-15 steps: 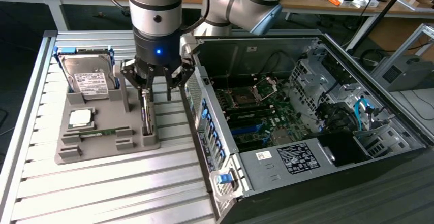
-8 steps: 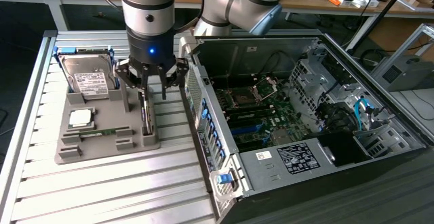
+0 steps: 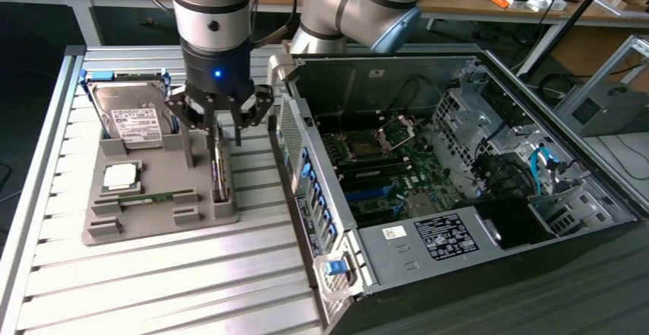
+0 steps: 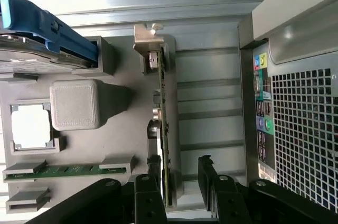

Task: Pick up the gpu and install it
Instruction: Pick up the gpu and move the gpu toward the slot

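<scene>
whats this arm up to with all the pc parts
A robot arm hovers over the gpu, which stands on edge in the grey parts holder. Its pincer is open, with a finger on each side of the card, not closed on it. The open computer case sits to the exterior view's right; the card is not in it yet.

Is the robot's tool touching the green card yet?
Cannot tell. In the wrist view the open tool straddles the gpu; one finger stands clear, the other overlaps the card's edge.
</scene>
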Tool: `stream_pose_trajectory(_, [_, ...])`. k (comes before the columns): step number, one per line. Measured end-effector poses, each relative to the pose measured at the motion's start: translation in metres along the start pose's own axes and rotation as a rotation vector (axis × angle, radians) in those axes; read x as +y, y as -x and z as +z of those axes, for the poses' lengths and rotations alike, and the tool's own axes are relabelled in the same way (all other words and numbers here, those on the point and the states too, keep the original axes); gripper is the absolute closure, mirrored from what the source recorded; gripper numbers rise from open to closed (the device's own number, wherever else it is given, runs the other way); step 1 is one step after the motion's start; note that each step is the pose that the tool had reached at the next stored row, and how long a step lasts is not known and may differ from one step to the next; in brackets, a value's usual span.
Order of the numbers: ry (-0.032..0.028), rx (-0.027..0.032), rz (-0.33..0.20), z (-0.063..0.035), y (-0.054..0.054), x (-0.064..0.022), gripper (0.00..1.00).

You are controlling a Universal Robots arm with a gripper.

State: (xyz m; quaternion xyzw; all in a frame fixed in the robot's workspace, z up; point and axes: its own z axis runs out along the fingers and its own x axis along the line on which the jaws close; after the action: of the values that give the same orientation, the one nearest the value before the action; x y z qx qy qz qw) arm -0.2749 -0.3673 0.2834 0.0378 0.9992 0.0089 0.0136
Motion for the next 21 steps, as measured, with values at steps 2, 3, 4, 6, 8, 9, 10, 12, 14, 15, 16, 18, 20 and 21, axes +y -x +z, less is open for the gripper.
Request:
stream_pose_trajectory(2, [-0.0008,0.0,0.0,0.0014,-0.002,0.0016,0.58])
stream_pose_trajectory(3, [-0.0012,0.0,0.0,0.0022,-0.003,0.0025,0.58])
stream_pose_trajectory(4, [-0.0016,0.0,0.0,0.0031,-0.004,0.0032,0.58])
stream_pose_trajectory(6, [-0.0024,-0.0001,0.0,0.0049,-0.006,0.0043,0.58])
stream_pose_trajectory(8, [-0.004,-0.0002,0.0,0.0075,-0.007,0.0054,0.58])
stream_pose_trajectory(9, [-0.0047,-0.0002,0.0,0.0087,-0.008,0.0058,0.58])
stream_pose_trajectory(10, [-0.0055,-0.0003,0.0,0.0101,-0.009,0.0063,0.58])
stream_pose_trajectory(12, [-0.0066,-0.0004,0.0,0.0126,-0.01,0.0069,0.58])
stream_pose_trajectory(14, [-0.0072,-0.0005,0.0,0.0146,-0.011,0.0073,0.58])
stream_pose_trajectory(15, [-0.0074,-0.0005,0.0,0.0157,-0.012,0.0075,0.58])
stream_pose_trajectory(16, [-0.0076,-0.0005,0.0,0.0168,-0.012,0.0078,0.58])
stream_pose_trajectory(18, [-0.0082,-0.0005,0.0,0.0189,-0.014,0.0082,0.58])
stream_pose_trajectory(20, [-0.0089,-0.0006,0.0,0.0212,-0.014,0.0086,0.58])
stream_pose_trajectory(21, [-0.0093,-0.0006,0.0,0.0225,-0.015,0.0087,0.58])
